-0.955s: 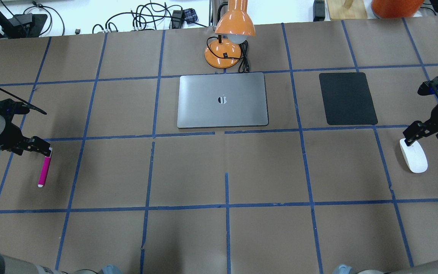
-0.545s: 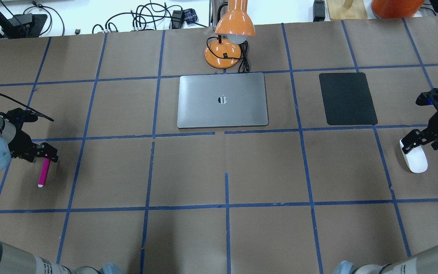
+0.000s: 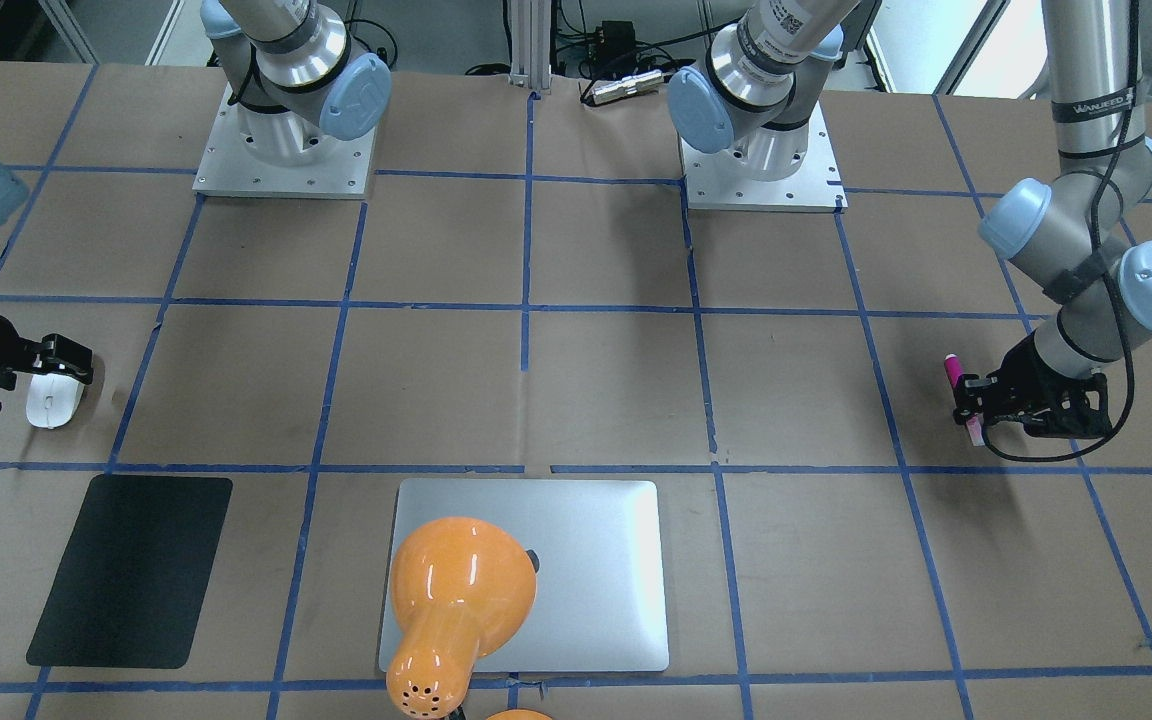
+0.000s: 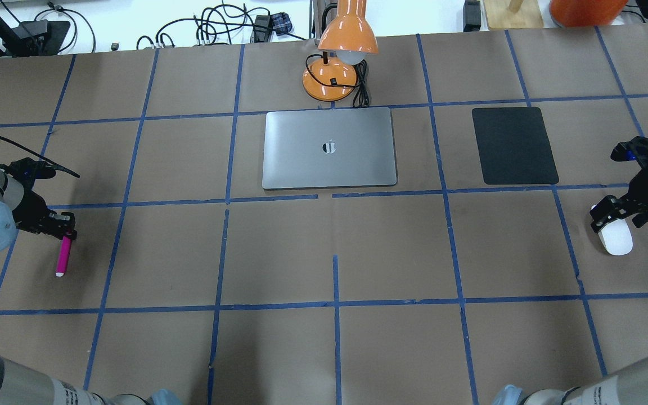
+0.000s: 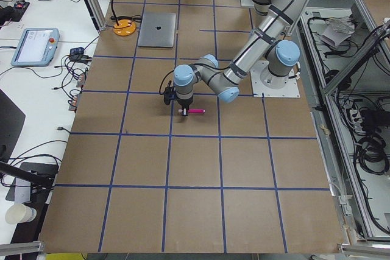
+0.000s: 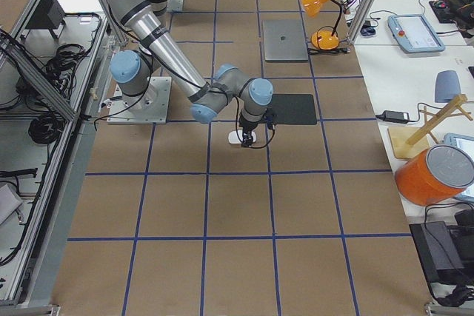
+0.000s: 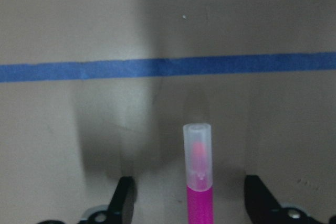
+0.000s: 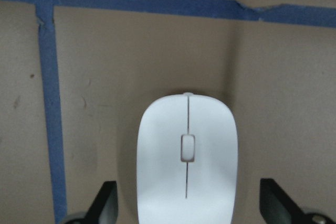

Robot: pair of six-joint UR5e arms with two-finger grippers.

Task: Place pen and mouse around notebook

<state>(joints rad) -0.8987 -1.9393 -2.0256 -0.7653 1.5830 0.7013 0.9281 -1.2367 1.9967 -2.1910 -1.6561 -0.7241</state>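
Pen cap clearest in left wrist view

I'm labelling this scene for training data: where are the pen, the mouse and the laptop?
pen (image 4: 63,256): overhead view, on the magenta barrel.
mouse (image 4: 617,243): overhead view, on the white shell's uncovered end.
laptop (image 4: 301,163): overhead view, on the bare silver lid.

- The left gripper shows only as two dark fingertips at the bottom edge, spread wide.
- The pen lies between the jaws, touching neither, and its magenta body ends just ahead of them in a pale translucent cap.
- Well ahead of the jaws, beyond the cap, a blue tape line crosses the brown table paper.
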